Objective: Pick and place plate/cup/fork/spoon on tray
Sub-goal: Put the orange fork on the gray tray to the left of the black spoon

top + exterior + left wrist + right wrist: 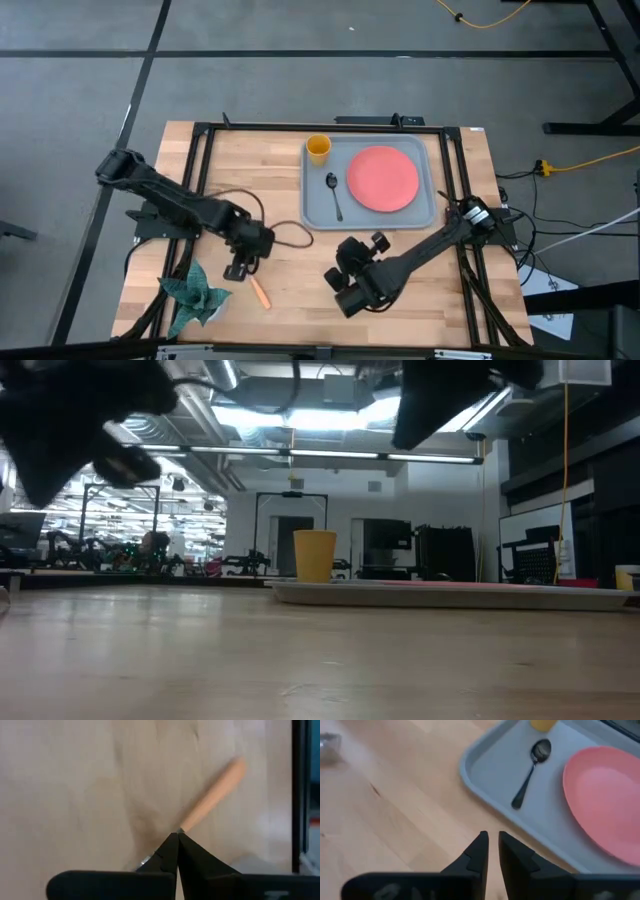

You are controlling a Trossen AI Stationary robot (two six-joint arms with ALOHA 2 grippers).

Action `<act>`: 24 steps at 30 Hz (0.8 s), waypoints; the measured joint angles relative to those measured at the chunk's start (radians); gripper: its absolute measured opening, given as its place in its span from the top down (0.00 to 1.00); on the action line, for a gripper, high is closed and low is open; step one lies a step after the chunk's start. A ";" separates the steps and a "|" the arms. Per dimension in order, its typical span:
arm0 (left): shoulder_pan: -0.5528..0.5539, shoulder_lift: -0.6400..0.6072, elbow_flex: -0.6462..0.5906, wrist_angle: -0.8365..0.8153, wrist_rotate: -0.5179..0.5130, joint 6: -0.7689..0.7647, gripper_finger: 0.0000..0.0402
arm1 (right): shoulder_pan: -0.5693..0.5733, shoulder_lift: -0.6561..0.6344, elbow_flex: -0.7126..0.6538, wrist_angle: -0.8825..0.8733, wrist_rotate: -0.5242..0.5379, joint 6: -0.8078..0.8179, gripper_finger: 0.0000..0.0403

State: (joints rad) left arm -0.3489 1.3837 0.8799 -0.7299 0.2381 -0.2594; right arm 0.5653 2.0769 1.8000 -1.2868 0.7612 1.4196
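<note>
With the plate (pixel 383 179), cup (pixel 318 149) and spoon (pixel 333 193) on the tray (pixel 315 205), only the fork (pixel 212 795) remains. Your left gripper (pixel 177 836) sits pinched together above its neck, not clamping it; open and grip it next. The right gripper (pixel 491 840), nearly closed and empty, waits near the tray.

Hidden behind the left gripper (pixel 176 840) fingertips: the fork (pixel 210 795) tines, only the blurred orange handle showing. Cut off at the right wrist view's edge: the cup (pixel 543 724) (just its base), the plate (pixel 605 795) and tray (pixel 485 775). Reduced to dark blurs in the low view: both arms.

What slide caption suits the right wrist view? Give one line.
Right gripper hovers over the wooden table beside the grey tray, which holds the dark spoon, coral plate and yellow cup.
</note>
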 joint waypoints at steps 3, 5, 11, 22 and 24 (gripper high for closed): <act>-0.021 0.077 0.000 -0.002 0.024 0.025 1.00 | 0.019 0.001 0.000 -0.020 0.001 0.037 0.88; -0.029 0.130 0.000 -0.002 0.070 0.025 1.00 | 0.029 0.001 0.000 -0.043 -0.003 0.042 0.88; -0.057 0.244 0.000 -0.003 0.166 0.008 1.00 | 0.047 0.001 0.000 -0.051 -0.021 0.044 0.88; -0.021 0.318 0.000 0.160 0.118 0.029 1.00 | 0.056 0.001 0.000 -0.050 -0.021 0.044 0.88; 0.007 0.319 0.001 0.204 0.098 0.041 1.00 | 0.056 0.001 0.000 -0.045 -0.023 0.044 0.88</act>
State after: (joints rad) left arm -0.3417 1.7023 0.8810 -0.5255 0.3364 -0.2188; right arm 0.6209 2.0777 1.8000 -1.3313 0.7377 1.4632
